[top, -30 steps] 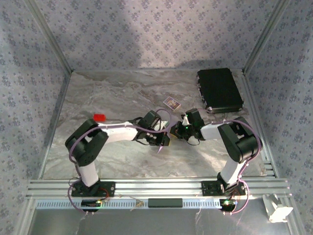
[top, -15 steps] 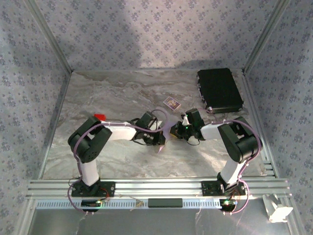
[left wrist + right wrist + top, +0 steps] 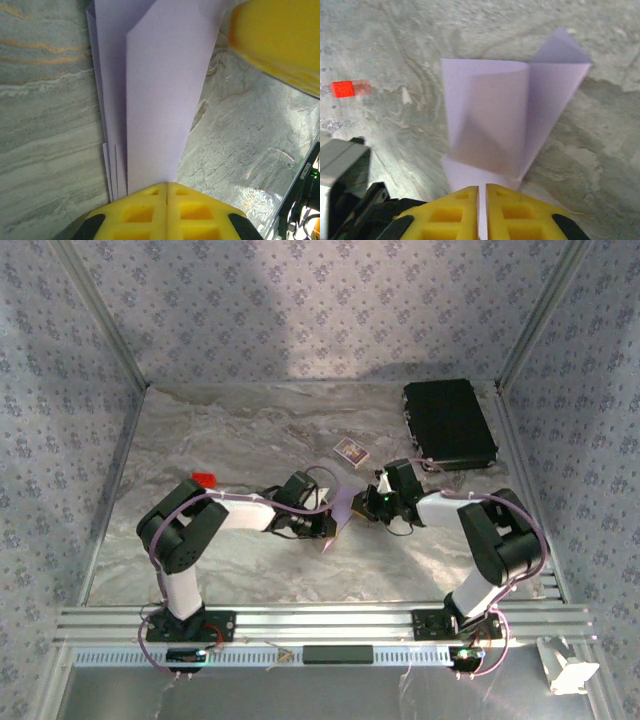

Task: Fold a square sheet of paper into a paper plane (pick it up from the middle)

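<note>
light, floppy lilac paper (image 3: pixel 160 100), best held at folds; left gripper (image 3: pixel 166 187) pinches its 6 o'clock edge, right gripper (image 3: pixel 482 190) part open.

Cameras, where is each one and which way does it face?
Top external: above and behind the arms, looking down on the table; both arms, bases at bottom.
Left wrist: on the left arm, looking along the left fingers, shut on the folded paper.
Right wrist: on the right arm, looking past the right fingers, part open at that paper; red block at left.
Shared: the paper.
</note>
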Motion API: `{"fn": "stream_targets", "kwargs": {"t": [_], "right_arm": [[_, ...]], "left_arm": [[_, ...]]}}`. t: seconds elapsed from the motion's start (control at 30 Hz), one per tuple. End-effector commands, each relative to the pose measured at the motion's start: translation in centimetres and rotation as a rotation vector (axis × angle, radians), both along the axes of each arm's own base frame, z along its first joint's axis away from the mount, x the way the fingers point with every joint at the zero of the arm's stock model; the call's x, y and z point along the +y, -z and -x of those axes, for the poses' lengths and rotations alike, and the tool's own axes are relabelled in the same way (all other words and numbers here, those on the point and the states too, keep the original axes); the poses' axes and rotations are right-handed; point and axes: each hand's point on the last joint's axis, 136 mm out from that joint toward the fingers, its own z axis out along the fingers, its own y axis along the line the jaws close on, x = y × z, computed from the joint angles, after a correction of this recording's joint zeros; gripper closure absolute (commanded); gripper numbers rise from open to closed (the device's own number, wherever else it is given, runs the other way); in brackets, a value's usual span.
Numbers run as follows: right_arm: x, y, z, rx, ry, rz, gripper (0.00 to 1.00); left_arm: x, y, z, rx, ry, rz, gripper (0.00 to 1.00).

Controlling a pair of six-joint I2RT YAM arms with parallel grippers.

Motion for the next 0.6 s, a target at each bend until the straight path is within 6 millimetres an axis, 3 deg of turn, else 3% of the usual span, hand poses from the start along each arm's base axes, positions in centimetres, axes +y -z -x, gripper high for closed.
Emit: {"fn": "stream_targets", "kwargs": {"t": [0.0, 0.17, 0.3, 0.43, 0.57], "right_arm": [[0.4, -1.1, -0.1, -0.051, -0.036, 0.017, 0.87], [2.6, -0.8, 0.8, -0.062, -0.112, 0.004, 0.89], [3.5, 1.1, 1.2, -0.026, -0.154, 0.056, 0.9], [1.8, 3.6, 1.0, 0.028, -0.127, 0.157, 0.91], [0.5, 3.8, -0.4, 0.025, -0.09, 0.15, 0.91]], "left_arm": [[2.7, 3.2, 2.0, 0.082, -0.007, -0.125, 0.96], [2.7, 3.4, 2.1, 0.086, -0.006, -0.127, 0.97], [2.8, 3.6, 2.0, 0.092, -0.009, -0.134, 0.97], [2.9, 3.7, 2.1, 0.094, -0.008, -0.139, 0.98], [3.0, 3.8, 2.2, 0.095, 0.0, -0.144, 1.0]]}}
